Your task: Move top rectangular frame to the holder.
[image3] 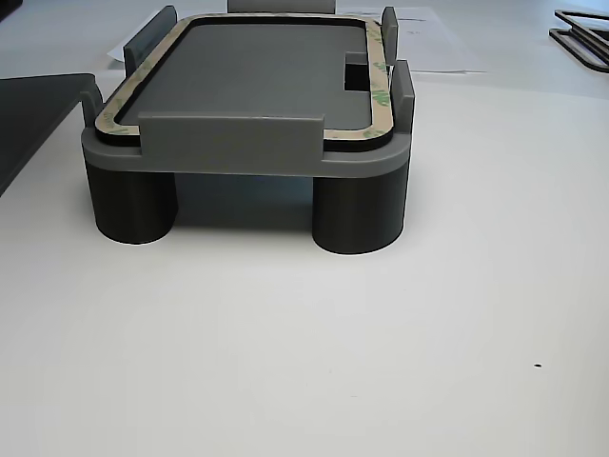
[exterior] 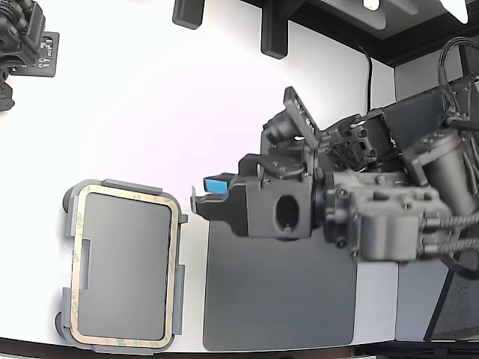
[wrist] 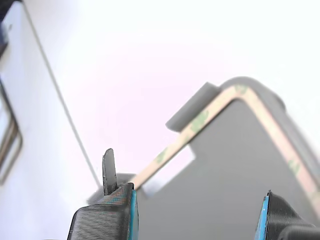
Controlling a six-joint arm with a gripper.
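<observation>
The tan rectangular frame (exterior: 174,254) lies flat in the grey holder (exterior: 123,262) at the exterior view's lower left, seated inside the raised edge tabs. My gripper (exterior: 203,196) hovers just beside the holder's upper-right corner in that view, open and with nothing in it. In the wrist view its blue-padded fingers (wrist: 120,212) stand wide apart, and the gripper (wrist: 197,220) is over the holder (wrist: 240,180) with a corner of the frame (wrist: 220,107) beyond it. The other view shows the holder (image3: 238,157) standing on round legs with the frame (image3: 133,86) on top.
A dark grey flat mat (exterior: 281,292) lies on the white table under my arm, right of the holder; its edge shows in the other view (image3: 29,105). A black device (exterior: 22,37) sits at the exterior view's upper left. Black brackets (exterior: 273,30) stand at the far edge.
</observation>
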